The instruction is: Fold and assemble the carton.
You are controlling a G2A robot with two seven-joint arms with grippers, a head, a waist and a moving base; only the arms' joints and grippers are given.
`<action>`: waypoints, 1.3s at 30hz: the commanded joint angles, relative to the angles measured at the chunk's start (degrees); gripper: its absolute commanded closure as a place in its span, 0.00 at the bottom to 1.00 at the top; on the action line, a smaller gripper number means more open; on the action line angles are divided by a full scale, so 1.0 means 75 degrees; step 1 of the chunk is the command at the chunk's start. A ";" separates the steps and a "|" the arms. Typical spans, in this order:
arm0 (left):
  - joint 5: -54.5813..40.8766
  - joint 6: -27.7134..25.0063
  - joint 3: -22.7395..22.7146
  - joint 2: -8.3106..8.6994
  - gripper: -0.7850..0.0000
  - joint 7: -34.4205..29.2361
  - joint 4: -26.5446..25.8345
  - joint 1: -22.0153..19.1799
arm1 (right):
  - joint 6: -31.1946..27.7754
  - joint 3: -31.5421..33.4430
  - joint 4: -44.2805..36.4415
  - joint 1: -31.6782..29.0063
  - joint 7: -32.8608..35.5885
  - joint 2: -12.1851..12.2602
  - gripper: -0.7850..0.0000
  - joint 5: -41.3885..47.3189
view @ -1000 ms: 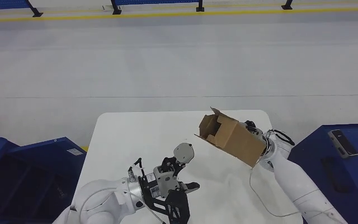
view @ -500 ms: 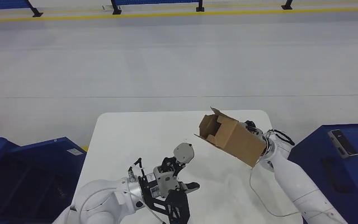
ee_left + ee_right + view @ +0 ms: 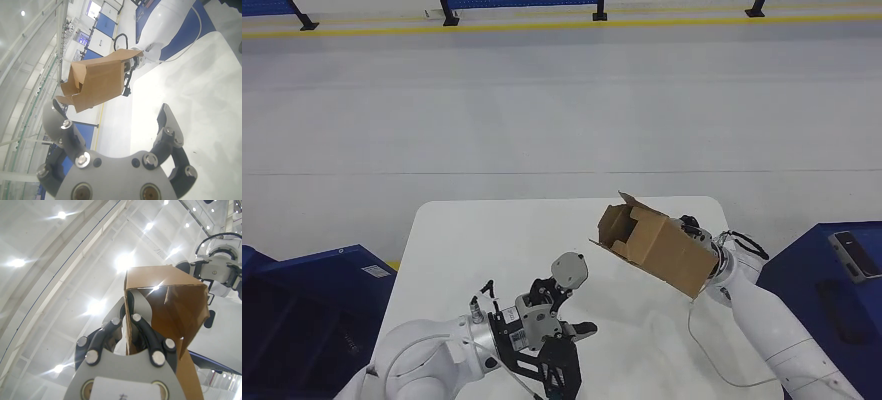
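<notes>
A brown carton (image 3: 654, 247), partly folded with its flaps loose at the open end, hangs tilted above the right side of the white table (image 3: 472, 260). My right gripper (image 3: 127, 306) is shut on one wall of the carton (image 3: 170, 291), one finger inside and one outside; in the top view it sits at the box's right end (image 3: 689, 228). My left gripper (image 3: 109, 108) is open and holds nothing. It is well above the table's front middle (image 3: 578, 300) and faces the carton (image 3: 98, 81) from a distance.
Blue bins stand on the floor to the left (image 3: 302, 300) and right (image 3: 832, 270) of the table. The table's far edge lies just behind the carton, and bare tabletop separates the two grippers.
</notes>
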 commanded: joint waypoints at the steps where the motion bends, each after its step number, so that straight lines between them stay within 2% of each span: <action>1: 0.0219 -0.0108 0.0006 0.0002 0.00 0.0063 0.0000 -0.0121 | 0.0000 0.0000 0.0000 0.0000 0.0000 0.0000 1.00 0.0000; 9: -0.0041 -0.0248 0.0045 -0.0052 0.00 0.0694 0.0000 -0.0635 | 0.0000 0.0000 0.0000 0.0000 0.0000 0.0000 1.00 0.0000; 24: -0.0113 -0.0222 0.0057 -0.0056 0.00 0.0714 0.0003 -0.0610 | -0.0102 0.0041 -0.0097 -0.0058 -0.0168 -0.0008 1.00 0.0011; 27: -0.0637 -0.0111 0.0014 -0.0083 0.00 0.0705 0.0000 -0.0502 | -0.0353 0.0202 -0.0288 -0.0164 -0.0341 0.0001 1.00 -0.0247; 32: -0.2105 0.0104 -0.0158 -0.0163 0.00 -0.0051 0.0000 -0.0323 | -0.0580 0.0388 -0.0411 -0.0329 -0.0350 0.0003 1.00 -0.0561; 39: -0.4116 -0.0353 -0.0176 -0.0264 0.00 -0.0320 0.0000 -0.0754 | -0.0584 0.0515 -0.0483 -0.0390 -0.0332 -0.0021 1.00 -0.0873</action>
